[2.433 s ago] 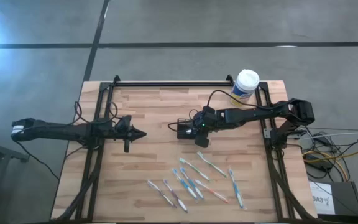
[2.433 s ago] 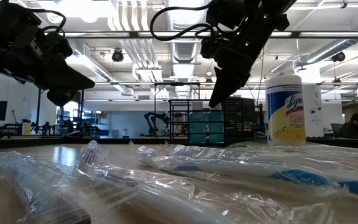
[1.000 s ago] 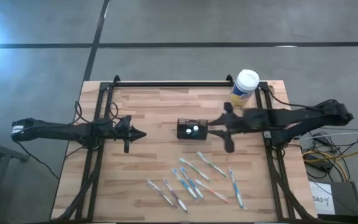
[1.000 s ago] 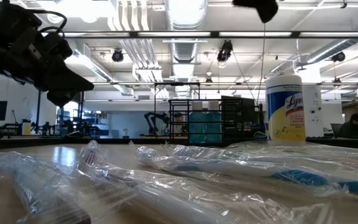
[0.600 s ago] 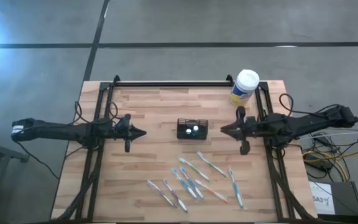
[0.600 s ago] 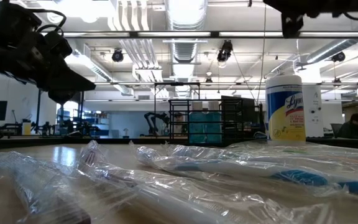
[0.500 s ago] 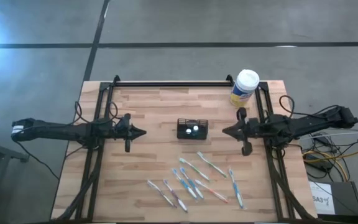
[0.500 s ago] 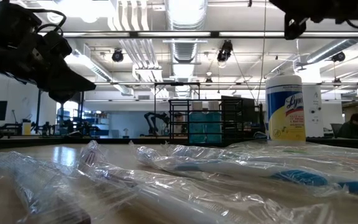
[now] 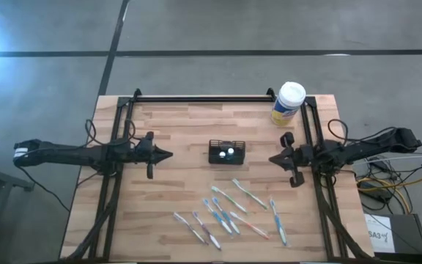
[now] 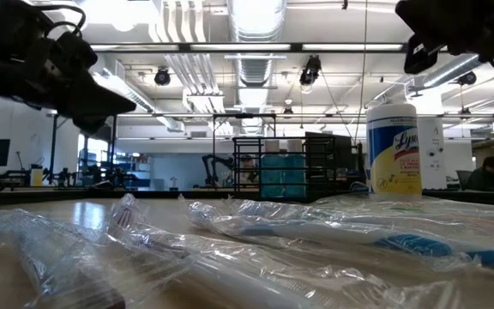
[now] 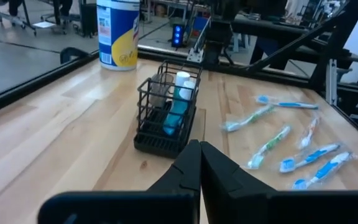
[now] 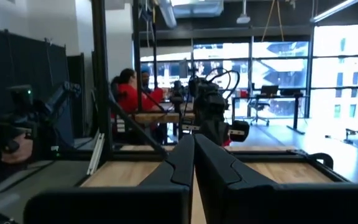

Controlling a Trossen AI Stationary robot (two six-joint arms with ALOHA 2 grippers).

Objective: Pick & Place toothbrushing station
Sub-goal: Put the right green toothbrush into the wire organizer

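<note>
Right gripper [image 9: 275,158] pinched closed, empty, near table's right edge, well apart from toothbrushing station [image 9: 226,152]. Left gripper [image 9: 168,155] closed, empty, left of station. Station upright at table centre, tube inside. Risk: wrapped toothbrushes [image 9: 229,214] lie near; low sweep could scatter them or tip caddy.

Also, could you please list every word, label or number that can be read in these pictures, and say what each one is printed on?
"Lys", the start of a brand name cut off by the curve: on the yellow canister in the low view.
Smaller print lower on that canister's label: too small to read.
Label on the same canister in the left wrist view: blurred, unreadable.
"SA3": on the white sign beside the table, at the bottom right of the high view.
No other readable text.
</note>
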